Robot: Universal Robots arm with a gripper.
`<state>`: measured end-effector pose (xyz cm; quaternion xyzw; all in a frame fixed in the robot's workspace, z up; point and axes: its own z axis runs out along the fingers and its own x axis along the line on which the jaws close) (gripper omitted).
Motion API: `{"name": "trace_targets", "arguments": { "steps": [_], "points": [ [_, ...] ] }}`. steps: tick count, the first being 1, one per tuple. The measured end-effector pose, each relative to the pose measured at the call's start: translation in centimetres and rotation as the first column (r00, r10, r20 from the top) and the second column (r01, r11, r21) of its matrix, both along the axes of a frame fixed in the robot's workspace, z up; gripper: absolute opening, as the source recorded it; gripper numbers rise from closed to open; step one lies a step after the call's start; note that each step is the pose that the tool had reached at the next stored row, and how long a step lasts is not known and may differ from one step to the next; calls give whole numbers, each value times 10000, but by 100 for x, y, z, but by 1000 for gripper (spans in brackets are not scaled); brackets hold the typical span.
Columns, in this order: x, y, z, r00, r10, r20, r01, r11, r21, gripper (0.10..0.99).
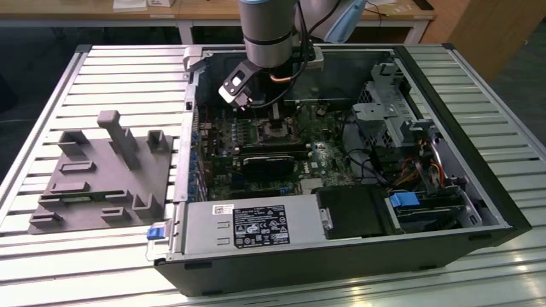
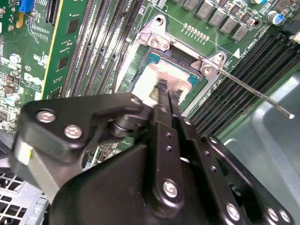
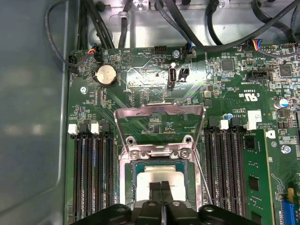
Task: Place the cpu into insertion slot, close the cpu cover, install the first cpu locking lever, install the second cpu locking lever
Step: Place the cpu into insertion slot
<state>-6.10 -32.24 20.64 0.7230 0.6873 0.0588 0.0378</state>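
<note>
Claw (image 3: pixel 161 186) first: its two slim black fingers (image 2: pixel 164 123) are drawn together, tip against tip, and I can see nothing pinched between them. Closed like that they make one narrow point. From where I stand that looks better suited to touching or pressing than to carrying. In both wrist views the tips sit right on, or a hair above, the pale metal top of the cpu (image 3: pixel 146 180).

That chip already lies flat inside the insertion slot (image 3: pixel 124 187), with the silvery rim showing around it on the sides I can see. So the first step looks done, or is being finished with a last nudge.

Just beyond the chip, the cpu cover (image 3: pixel 159 108) stands tilted back on its hinge. Green board shows through its square window, which is why the socket is open to the claw at all. It is not yet closed.

A thin wire locking lever (image 2: pixel 253 91) is swung out to the side of the socket, clear of the frame. I take that as the reason the cover can stand free.

Long dark memory slots (image 3: pixel 91 178) flank the socket on both sides, apart from the work.

In the upper middle of the exterior view, the arm (image 1: pixel 268 32) reaches straight down into the open computer case (image 1: pixel 477 192). The case lies on its side on the slatted worktop (image 1: pixel 51 275). A grey fixture block (image 1: pixel 94 173) rests at the exterior view's left, well apart from the case.
</note>
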Motion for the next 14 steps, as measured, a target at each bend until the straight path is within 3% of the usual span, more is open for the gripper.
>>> {"name": "trace_targets", "arguments": {
  "steps": [2, 5, 6, 9, 10, 14],
  "points": [
    [0, 0, 0, 10000, 0, 0, 0, 10000, 0, 106],
    [0, 0, 1, 10000, 1, -3, -1, 10000, 0, 106],
    [2, 0, 1, 10000, 0, -65, 0, 10000, -1, 106],
    [20, 0, -1, 9985, 0, -555, 0, 10000, -1, 106],
    [24, 0, 0, 9978, 0, -663, 0, 10000, -2, 106],
    [27, 0, -1, 9978, 0, -669, 0, 10000, -1, 106]
  ]
}}
